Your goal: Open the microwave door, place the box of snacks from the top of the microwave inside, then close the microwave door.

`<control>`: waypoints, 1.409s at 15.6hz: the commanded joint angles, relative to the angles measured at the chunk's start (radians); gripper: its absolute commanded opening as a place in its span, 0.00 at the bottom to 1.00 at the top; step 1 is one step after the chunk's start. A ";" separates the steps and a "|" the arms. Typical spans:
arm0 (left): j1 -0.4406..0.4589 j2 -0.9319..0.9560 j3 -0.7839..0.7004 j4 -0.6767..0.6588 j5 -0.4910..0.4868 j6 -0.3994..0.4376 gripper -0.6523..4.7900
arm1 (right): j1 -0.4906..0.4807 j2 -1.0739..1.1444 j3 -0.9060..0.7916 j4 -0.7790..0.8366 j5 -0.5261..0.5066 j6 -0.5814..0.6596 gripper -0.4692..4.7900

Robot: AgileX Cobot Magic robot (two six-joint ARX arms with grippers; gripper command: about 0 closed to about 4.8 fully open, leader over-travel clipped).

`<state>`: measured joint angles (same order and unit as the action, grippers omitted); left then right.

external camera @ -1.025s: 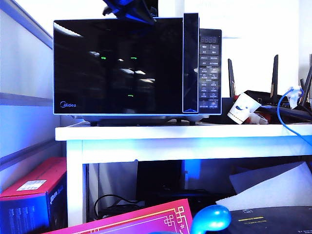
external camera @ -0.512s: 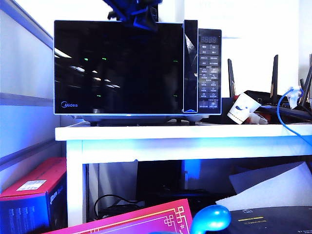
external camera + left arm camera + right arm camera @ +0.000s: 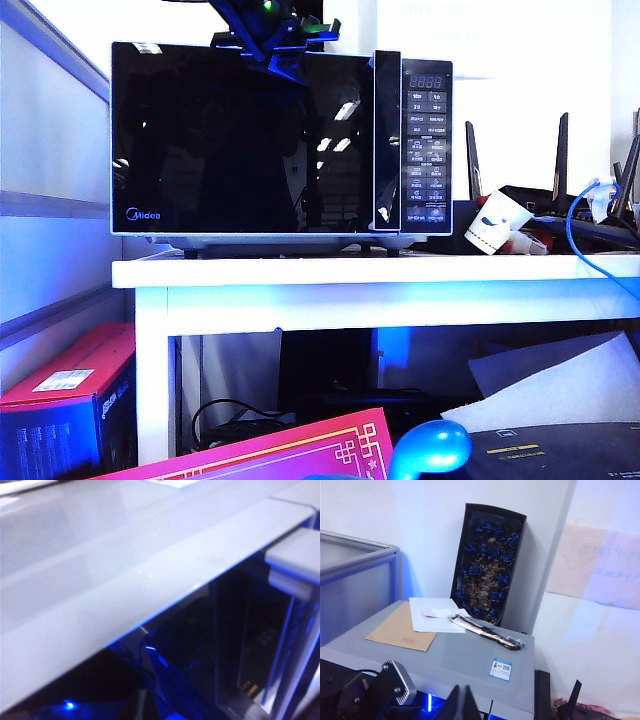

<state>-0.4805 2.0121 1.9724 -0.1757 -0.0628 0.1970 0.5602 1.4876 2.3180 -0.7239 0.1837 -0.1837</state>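
My left gripper (image 3: 300, 40) has pushed the microwave door (image 3: 240, 140) flush, finger state unclear; right gripper (image 3: 462, 702) fingers stay together.

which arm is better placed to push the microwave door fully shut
Left, probably: the left gripper sits at the top edge of the glossy black microwave door. The right gripper is shut, in front of the grey microwave top.

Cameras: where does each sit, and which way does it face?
Exterior view: low in front of the table, facing the microwave front; a dark arm above.
Left wrist view: on the left arm, close over the microwave's grey top; left end effector unclear.
Right wrist view: on the right arm, looking across that top toward the wall; shut right end effector at its front.
Both wrist views share that top.
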 commanded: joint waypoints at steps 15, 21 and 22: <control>-0.021 -1.323 -0.006 -1.059 -0.004 -0.048 0.11 | 0.000 -0.633 -0.386 -0.262 -0.120 0.002 0.08; 0.004 -1.817 -0.515 -1.035 -0.004 -0.149 0.11 | 0.001 -1.112 -1.327 0.304 -0.179 0.077 0.08; 0.003 -1.949 -0.765 -0.898 0.005 -0.150 0.11 | 0.001 -1.217 -1.509 0.359 -0.179 0.084 0.08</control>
<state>-0.4767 0.0986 1.2991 -1.1698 -0.0662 0.0513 0.5610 0.3004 0.8547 -0.4232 0.0055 -0.1108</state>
